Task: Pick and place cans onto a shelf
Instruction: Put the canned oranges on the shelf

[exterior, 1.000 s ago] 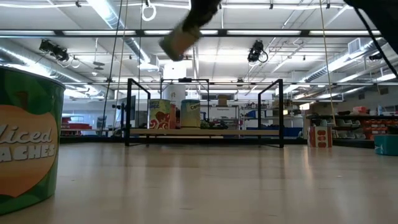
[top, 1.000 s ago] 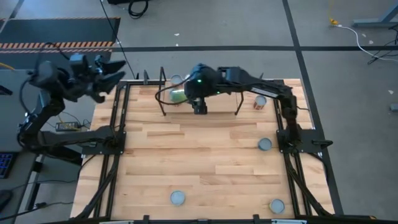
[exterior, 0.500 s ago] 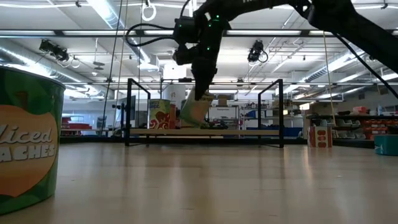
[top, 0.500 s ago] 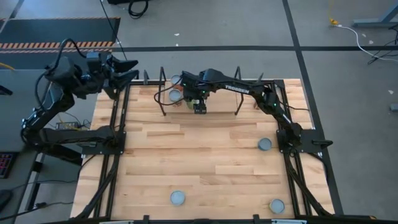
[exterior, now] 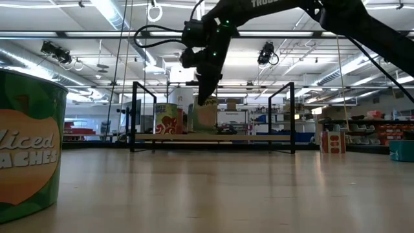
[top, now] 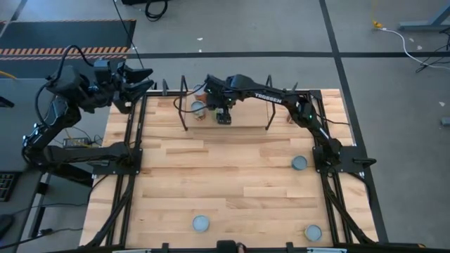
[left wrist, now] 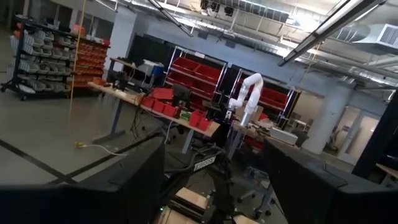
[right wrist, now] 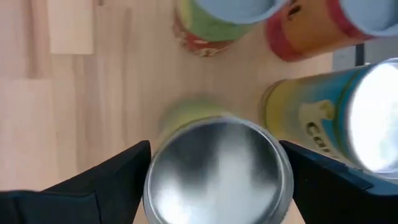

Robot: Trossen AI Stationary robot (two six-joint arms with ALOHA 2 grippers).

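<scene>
Your right pincer (exterior: 206, 97) has come down over the shelf (exterior: 213, 136) in the last second: a second ago it carried a can high and tilted above the worktop, half a second ago the can was slanted just over the board, and now that silver-topped can (right wrist: 219, 171) looks upright on the shelf, seen in the low view (exterior: 206, 119) beside those already there. The fingers (right wrist: 93, 186) flank the lid closely on both sides, but they are opening, so read it as being let go. That puts you at the end of a placement; lifting clear is what remains.

Room is tight on one side. A teal-and-yellow can (right wrist: 336, 115) stands just beside the one being released, with an orange can (right wrist: 311, 28) and a green-and-red can (right wrist: 214, 25) near behind it. The other side is bare board. Spread the fingers only a little more and lift straight up, or you risk nudging the teal neighbour. Black rod uprights (top: 184, 105) frame the shelf ends, well apart from the pincer.

Three silver-topped cans (top: 299, 163) wait on the worktop (top: 232, 183), widely spaced with open wood between, and a red-and-white can (top: 291, 118) lies near the shelf's right end. Your left pincer (top: 137, 79) waits off the worktop's far left corner, its fingers spread and empty.
</scene>
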